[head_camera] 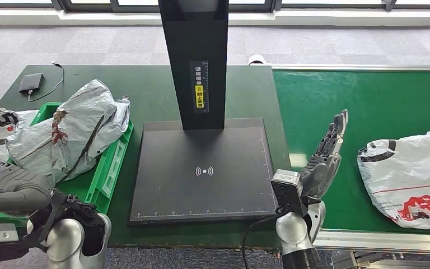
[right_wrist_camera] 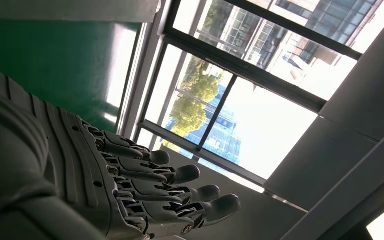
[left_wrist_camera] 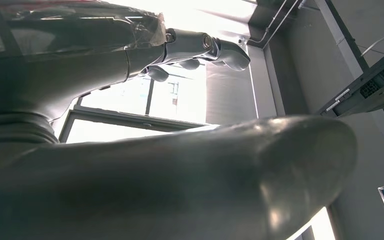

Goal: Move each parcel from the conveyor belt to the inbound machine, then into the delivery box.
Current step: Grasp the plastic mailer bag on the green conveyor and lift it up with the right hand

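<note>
Head view: parcel (head_camera: 409,179) lies on the belt (head_camera: 336,101), right of the right hand (head_camera: 325,159), apart from it. Fingers (head_camera: 336,131) straight, holding nothing. Left hand (left_wrist_camera: 200,47) empty too. Step: pickup. Next, reach right, grasp, carry to scanner (head_camera: 201,174).

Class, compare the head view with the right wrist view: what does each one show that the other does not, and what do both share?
Head view alone: the white plastic parcel lying on the green conveyor belt, the black inbound machine with its bare scanning plate, and the green plastic delivery box heaped with a crumpled grey parcel.

Right wrist view alone: large windows with trees and buildings outside.

Both: the right hand, empty, fingers extended, and the conveyor's green surface.
</note>
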You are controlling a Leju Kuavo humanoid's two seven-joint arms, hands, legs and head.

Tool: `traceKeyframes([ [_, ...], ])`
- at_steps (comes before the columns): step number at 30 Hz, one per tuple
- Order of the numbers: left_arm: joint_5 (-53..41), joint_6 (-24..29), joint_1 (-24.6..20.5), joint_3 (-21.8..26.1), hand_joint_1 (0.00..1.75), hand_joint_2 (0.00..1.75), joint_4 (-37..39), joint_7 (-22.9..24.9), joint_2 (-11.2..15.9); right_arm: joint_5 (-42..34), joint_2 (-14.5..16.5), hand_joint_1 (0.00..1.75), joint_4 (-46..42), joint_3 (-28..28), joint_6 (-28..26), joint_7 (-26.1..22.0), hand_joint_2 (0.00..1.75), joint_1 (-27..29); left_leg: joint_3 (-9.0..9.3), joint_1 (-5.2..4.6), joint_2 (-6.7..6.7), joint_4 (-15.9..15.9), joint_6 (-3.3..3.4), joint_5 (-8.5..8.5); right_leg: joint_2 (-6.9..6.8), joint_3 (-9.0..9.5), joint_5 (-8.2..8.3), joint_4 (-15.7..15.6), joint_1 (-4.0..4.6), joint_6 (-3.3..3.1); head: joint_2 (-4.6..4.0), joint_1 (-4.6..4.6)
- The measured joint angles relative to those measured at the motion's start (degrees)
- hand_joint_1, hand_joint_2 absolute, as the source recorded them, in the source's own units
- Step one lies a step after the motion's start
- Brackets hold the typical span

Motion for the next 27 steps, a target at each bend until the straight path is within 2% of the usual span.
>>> traceKeyframes([
  [27, 0.00, 0.00, 0.00, 0.00, 0.00, 0.00, 0.00, 0.02, 0.00, 0.00, 0.00, 0.00, 0.00, 0.01, 0.00, -0.01, 0.00, 0.00, 0.00, 0.00, 0.00, 0.00, 0.00, 0.00, 0.00, 0.00, 0.00, 0.00, 0.00, 0.00, -0.01, 0.00],
])
